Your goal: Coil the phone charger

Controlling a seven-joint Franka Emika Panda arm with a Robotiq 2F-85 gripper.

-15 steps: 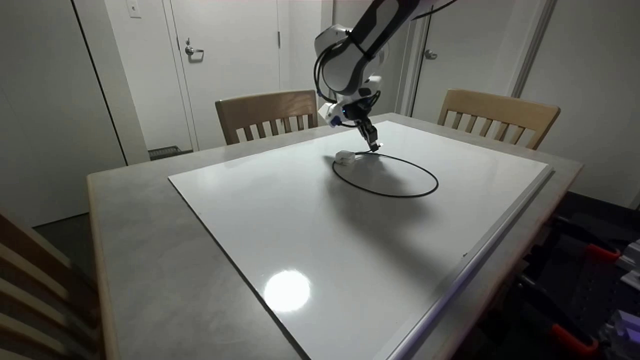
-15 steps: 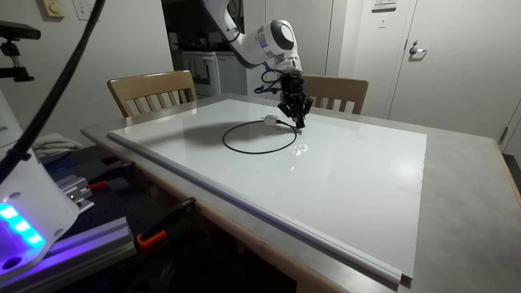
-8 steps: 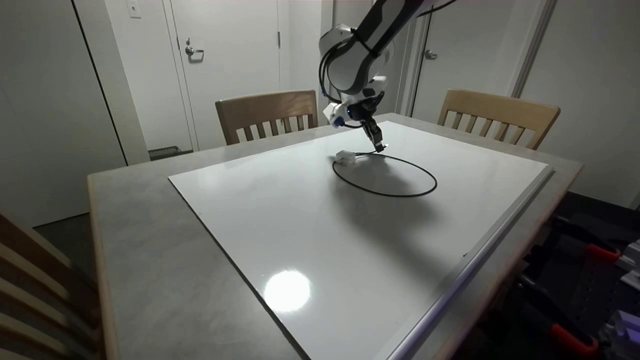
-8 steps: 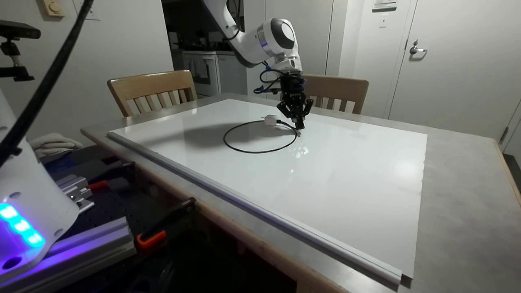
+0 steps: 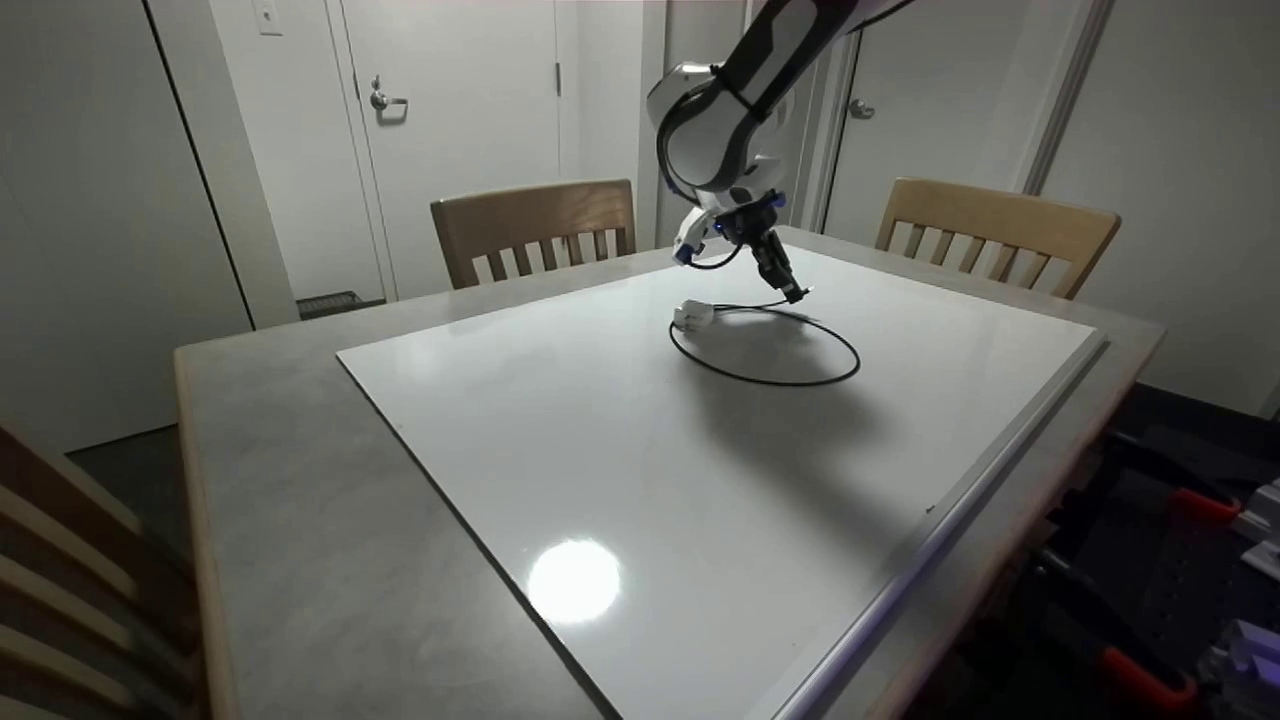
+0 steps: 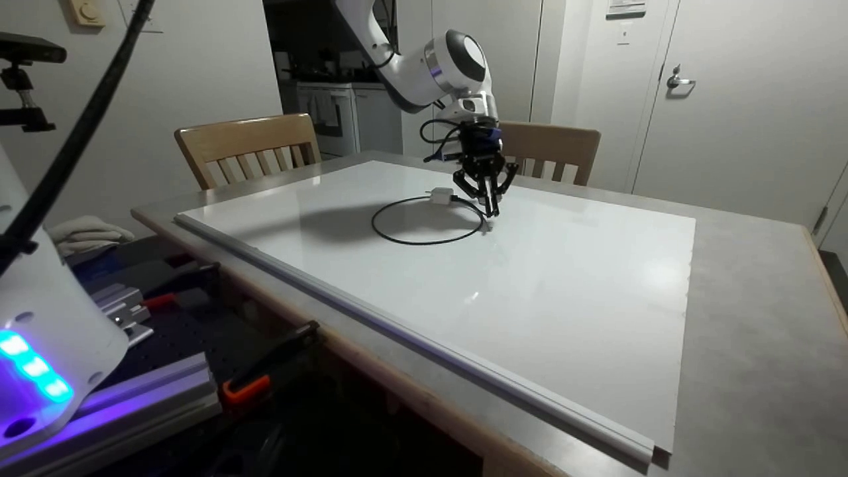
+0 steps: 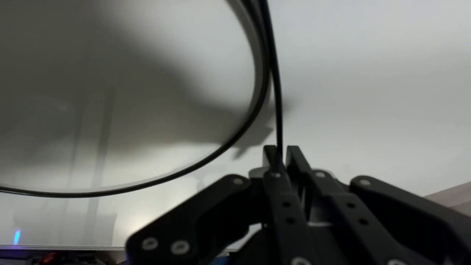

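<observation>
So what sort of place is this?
Probably an eat-in kitchen or dining area, home or office unclear: what looks like an oven in the background, wooden chairs at the table.

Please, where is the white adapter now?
In both exterior views, the white adapter sits on the white board, touching the looped black cable, left of the gripper in the image.

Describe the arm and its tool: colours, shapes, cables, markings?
The arm is white and rounded, with dark grey oval trim. Black cables loop outside it, with blue patches near the tool. The tool is black, with hinged links and two fingers showing silvery pin heads. The white base has a cyan-lit strip in three segments. No legible lettering.
</observation>
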